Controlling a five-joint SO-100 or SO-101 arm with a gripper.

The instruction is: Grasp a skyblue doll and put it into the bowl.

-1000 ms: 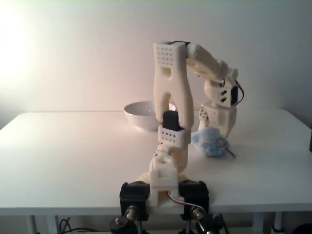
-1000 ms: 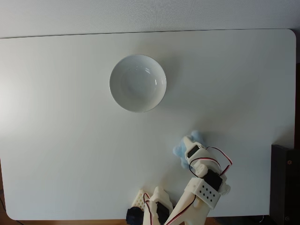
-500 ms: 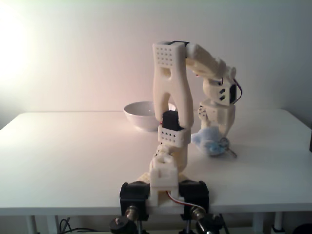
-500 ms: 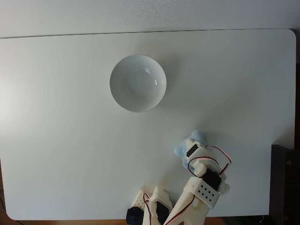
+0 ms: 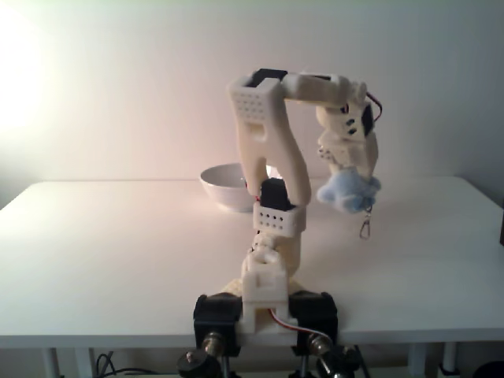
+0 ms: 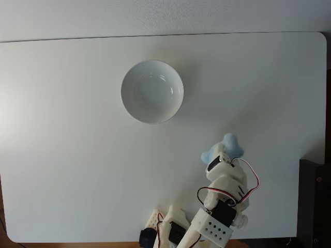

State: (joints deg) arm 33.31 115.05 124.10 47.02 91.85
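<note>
Hand (image 5: 349,175) grips skyblue doll (image 5: 347,191) aloft near worktop's right front; shallow pinch may slip before bowl (image 6: 152,91).

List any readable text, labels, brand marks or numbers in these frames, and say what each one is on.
None can be read.
The white bowl, the skyblue doll held off the table in the gripper, and the white table carry no visible print.
The arm's servo housings show no legible label at this sharpness.
The dark object at the right edge has a small reddish dot but no legible marking.
</note>
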